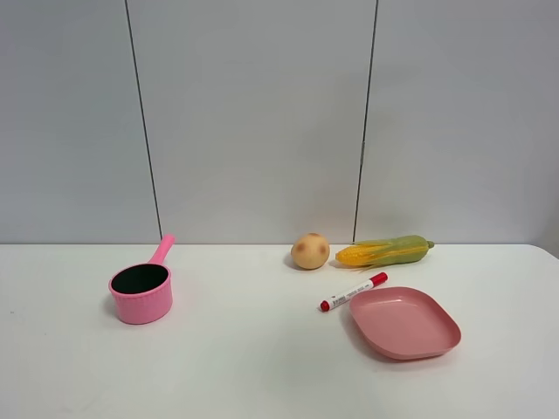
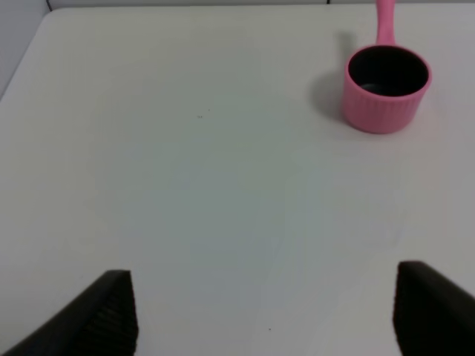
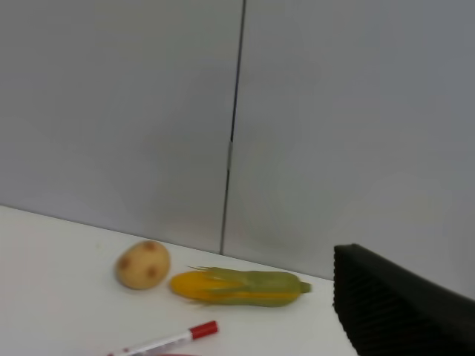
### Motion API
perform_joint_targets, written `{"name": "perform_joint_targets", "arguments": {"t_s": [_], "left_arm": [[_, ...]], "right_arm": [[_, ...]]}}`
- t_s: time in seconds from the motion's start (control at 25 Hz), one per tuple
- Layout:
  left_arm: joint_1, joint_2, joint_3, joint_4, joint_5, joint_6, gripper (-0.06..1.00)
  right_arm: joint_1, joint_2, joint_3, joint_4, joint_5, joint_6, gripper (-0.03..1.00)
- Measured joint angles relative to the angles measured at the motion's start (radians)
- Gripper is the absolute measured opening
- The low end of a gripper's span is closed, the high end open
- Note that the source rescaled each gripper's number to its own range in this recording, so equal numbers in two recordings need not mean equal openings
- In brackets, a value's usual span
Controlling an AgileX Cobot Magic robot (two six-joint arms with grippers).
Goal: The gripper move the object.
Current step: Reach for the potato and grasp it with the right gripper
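Note:
The object, a round tan-orange fruit with reddish-brown blotches [image 1: 310, 250], sits on the white table near the back wall, just left of a corn cob. It also shows in the right wrist view [image 3: 143, 265]. Neither arm shows in the exterior high view. In the left wrist view my left gripper [image 2: 263, 285] is open and empty, its two black fingertips [image 2: 111, 308] wide apart above bare table. The fruit is out of that view. In the right wrist view only one black finger [image 3: 393, 311] of my right gripper shows, well away from the fruit.
A yellow-green corn cob [image 1: 384, 252] lies right of the fruit. A red-capped marker [image 1: 353, 291] lies in front of them, beside a pink plate [image 1: 404, 323]. A pink saucepan [image 1: 141, 291] stands at the left, also in the left wrist view [image 2: 386, 87].

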Motion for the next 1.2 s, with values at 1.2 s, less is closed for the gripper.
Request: {"name": "perform_joint_targets", "arguments": {"t_s": [1.2], "left_arm": [[0.000, 0.000, 0.000, 0.000, 0.000, 0.000, 1.00]], "right_arm": [[0.682, 1.320, -0.844, -0.953, 0.080, 1.075, 1.00]]}}
